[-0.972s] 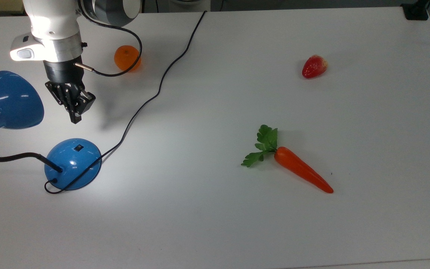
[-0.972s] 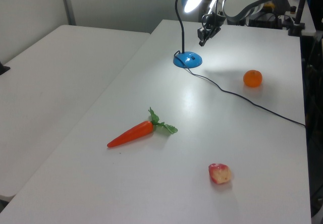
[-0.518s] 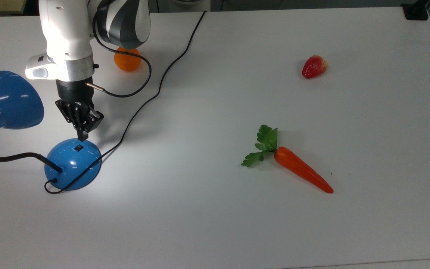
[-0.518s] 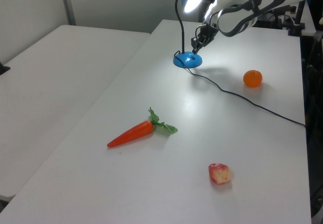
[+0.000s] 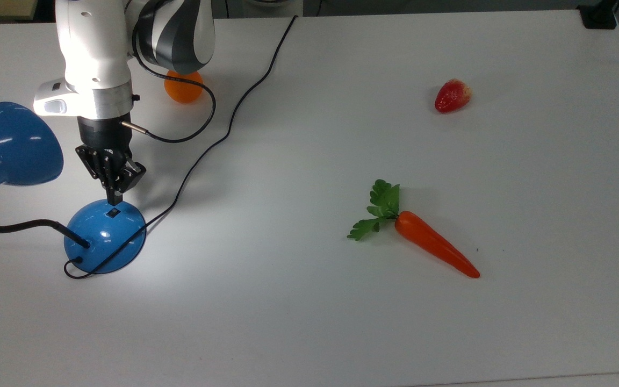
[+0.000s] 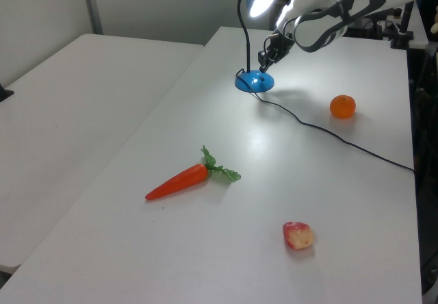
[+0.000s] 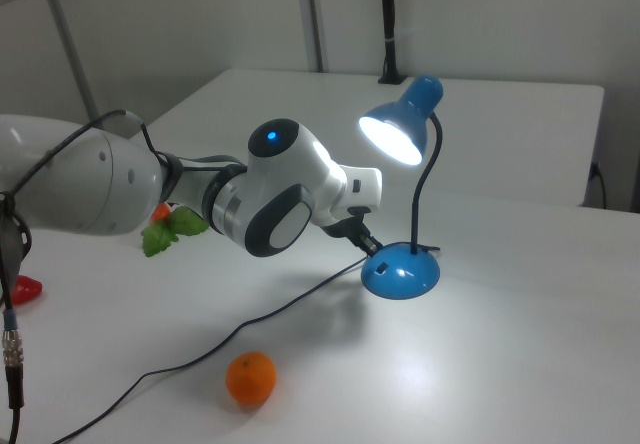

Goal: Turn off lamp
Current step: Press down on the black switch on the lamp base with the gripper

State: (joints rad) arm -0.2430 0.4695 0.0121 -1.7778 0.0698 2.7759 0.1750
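- The lamp (image 5: 104,236) is sitting at the top view's left edge of the bench (image 5: 342,322), with its domed blue base standing flat, its black neck curving up, and its shade (image 5: 11,144) hanging over the bench further toward the top view's left.
- The bulb is glowing brightly in the left view and the right view, and a pool of light is falling on the bench around the base, so the lamp is on and the task is not yet done.
- The gripper (image 5: 111,200) is pointing down at the far side of the base, with the tip of the jaws sitting just above the small black switch (image 5: 112,213).
- The jaws are looking clenched together into a single narrow point, grasping nothing.
- From the right view, the gripper (image 7: 371,247) is coming in at a slant and looking as if it is touching or almost touching the top of the dome; I cannot tell for certain whether contact is being made.
- The black cord (image 5: 223,134) is trailing from the base across the bench toward the far edge, passing close beside the arm.
- An orange (image 5: 183,88), a strawberry (image 5: 452,95) and a carrot (image 5: 427,244) are lying well apart from the lamp and are playing no part.
- As I judge it, the approach is finished and only the press on the switch is left.
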